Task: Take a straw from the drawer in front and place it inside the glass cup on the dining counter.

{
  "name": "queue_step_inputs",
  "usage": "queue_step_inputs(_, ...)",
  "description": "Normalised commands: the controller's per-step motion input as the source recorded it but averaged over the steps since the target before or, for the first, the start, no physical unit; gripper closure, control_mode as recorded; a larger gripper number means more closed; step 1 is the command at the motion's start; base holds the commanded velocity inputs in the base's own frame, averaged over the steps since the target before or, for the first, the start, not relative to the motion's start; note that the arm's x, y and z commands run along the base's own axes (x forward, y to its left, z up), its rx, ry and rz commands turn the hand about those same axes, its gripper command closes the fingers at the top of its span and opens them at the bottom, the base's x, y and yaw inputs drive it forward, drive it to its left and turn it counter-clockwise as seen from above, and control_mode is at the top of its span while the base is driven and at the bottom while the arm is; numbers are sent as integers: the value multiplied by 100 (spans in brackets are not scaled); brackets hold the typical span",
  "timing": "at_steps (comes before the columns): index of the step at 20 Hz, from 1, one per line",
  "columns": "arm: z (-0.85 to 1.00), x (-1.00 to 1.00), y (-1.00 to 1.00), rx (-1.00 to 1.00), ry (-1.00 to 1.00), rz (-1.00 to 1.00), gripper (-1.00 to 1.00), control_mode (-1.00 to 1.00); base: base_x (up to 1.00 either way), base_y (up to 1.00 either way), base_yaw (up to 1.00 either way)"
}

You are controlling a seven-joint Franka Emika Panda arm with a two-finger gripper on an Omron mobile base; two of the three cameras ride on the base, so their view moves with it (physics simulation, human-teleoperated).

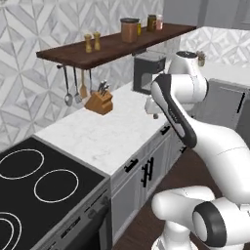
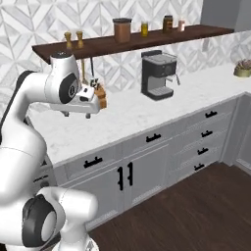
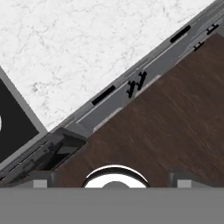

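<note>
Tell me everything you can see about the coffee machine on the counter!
The coffee machine is a boxy grey and black espresso maker with a silvery top and a dark hollow in front above a flat drip tray. It stands upright on the white marble worktop, close to the patterned wall and just under the dark wooden shelf. Nothing sits in it. In the left base view it is partly hidden behind the robot's arm.

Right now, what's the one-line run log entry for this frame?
phase: pre-reach | gripper: raised over floor in front of marble worktop, holding nothing | drawers: shut | nearby: coffee machine, knife block, stove
</note>
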Motion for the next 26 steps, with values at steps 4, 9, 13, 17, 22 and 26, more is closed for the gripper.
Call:
queue_step_inputs(4, 0, 0, 0, 0, 0, 0, -100, 100, -5, 71, -49)
queue_step_inputs(9, 0, 0, 0, 0, 0, 0, -100, 100, -13, 64, -46)
queue_step_inputs(13, 0, -20, 14, 18, 0, -29, -100, -100, -8, 13, -11)
queue_step_inputs(17, 0, -9, -58, 50, 0, -22, -100, -100, 0, 0, 0)
queue_step_inputs(22, -15, 0, -99, 63, 0, -10, -100, -100, 0, 0, 0)
queue_step_inputs(26, -55, 1, -88, 58, -5, -2, -100, -100, 0, 0, 0)
